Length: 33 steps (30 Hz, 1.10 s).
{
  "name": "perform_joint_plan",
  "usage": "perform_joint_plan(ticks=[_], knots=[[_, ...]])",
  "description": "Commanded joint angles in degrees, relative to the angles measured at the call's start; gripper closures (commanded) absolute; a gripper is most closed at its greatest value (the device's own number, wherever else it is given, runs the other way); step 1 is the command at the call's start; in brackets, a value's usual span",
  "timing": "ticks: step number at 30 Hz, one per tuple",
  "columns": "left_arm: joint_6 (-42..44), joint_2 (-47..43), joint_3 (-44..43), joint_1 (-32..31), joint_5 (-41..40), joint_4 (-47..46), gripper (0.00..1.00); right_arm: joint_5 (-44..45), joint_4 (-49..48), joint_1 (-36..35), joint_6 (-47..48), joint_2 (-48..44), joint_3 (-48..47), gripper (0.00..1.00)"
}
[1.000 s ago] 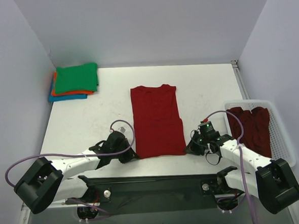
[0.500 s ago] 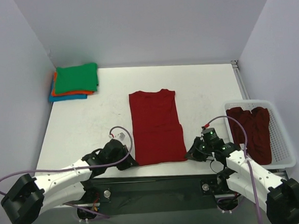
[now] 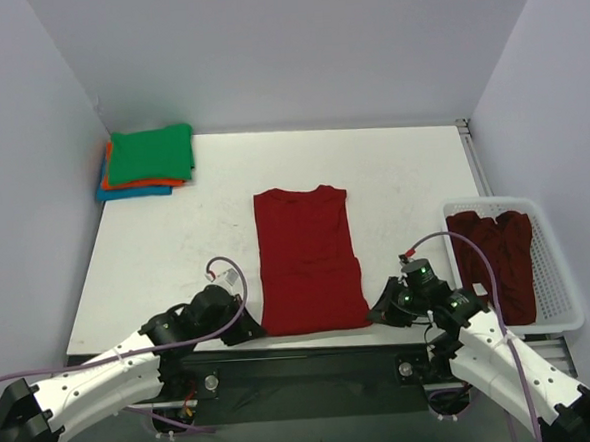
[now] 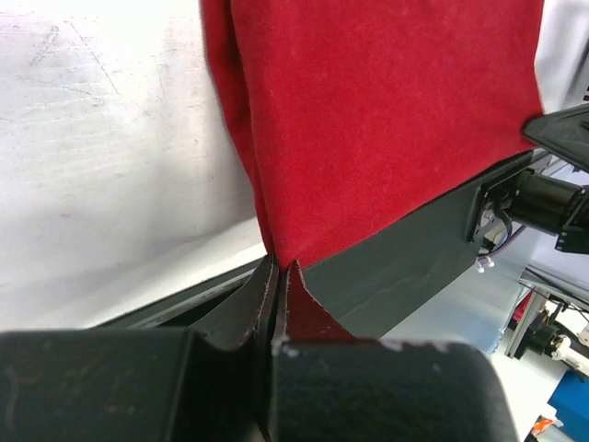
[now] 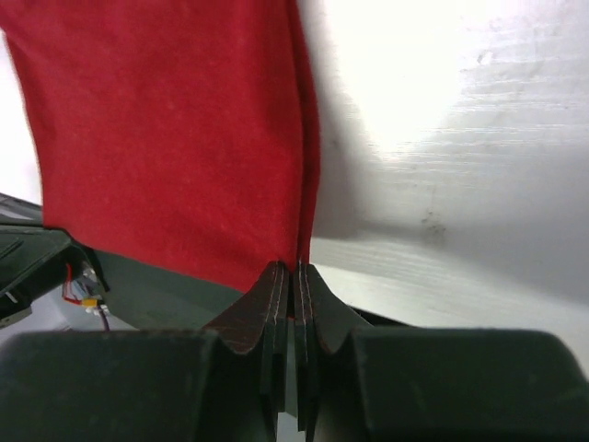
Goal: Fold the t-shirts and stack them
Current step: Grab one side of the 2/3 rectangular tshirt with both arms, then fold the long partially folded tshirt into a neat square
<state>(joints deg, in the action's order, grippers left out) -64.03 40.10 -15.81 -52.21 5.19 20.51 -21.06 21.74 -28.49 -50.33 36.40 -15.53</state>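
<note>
Dark red cloth lies in the middle of the bench [image 3: 176, 248]: one dark red t-shirt [image 3: 308, 270], flat, with its collar toward the far wall and its sides folded in to make a long narrow shape. Its hem reaches the near edge of the bench, and in both wrist views we see the last of the hem past that edge, over the dark frame below.

We find the left arm [image 3: 114, 367] reaching in low from the near left. The left jaws are closed on the shirt's near left corner — the left wrist view shows the cloth pinched tight between them, with no gap. The right arm [image 3: 493, 344] mirrors it from the near right. The right jaws are clamped on the near right corner, with the folded edge of the shirt running straight up from the pinch.

In the far left corner of the bench we see three folded shirts in a stack: a green t-shirt [image 3: 151, 155] on top, an orange t-shirt [image 3: 142, 182] under it and a blue t-shirt [image 3: 133, 193] at the bottom. At the right edge stands a white slotted basket [image 3: 558, 265] — in it lie more dark red shirts [image 3: 493, 259], loose and unfolded.
</note>
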Motion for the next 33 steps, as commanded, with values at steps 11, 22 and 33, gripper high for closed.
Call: perform_joint_plan(ticks=[11,22,33], knots=[[7.42,10.41,-21.62,8.33,3.41,2.17,1.0,7.61,4.9,0.19,5.23,14.47,-28.12,1.0],[12.7,33.01,-43.06,23.19,12.12,-3.9,1.0,1.12,0.41,10.2,9.1,40.92,-51.51,1.0],[14.11,68.78,-68.45,33.74,14.58,-6.72,1.0,-9.26,-0.11,17.67,12.18,81.49,-88.33,1.0]])
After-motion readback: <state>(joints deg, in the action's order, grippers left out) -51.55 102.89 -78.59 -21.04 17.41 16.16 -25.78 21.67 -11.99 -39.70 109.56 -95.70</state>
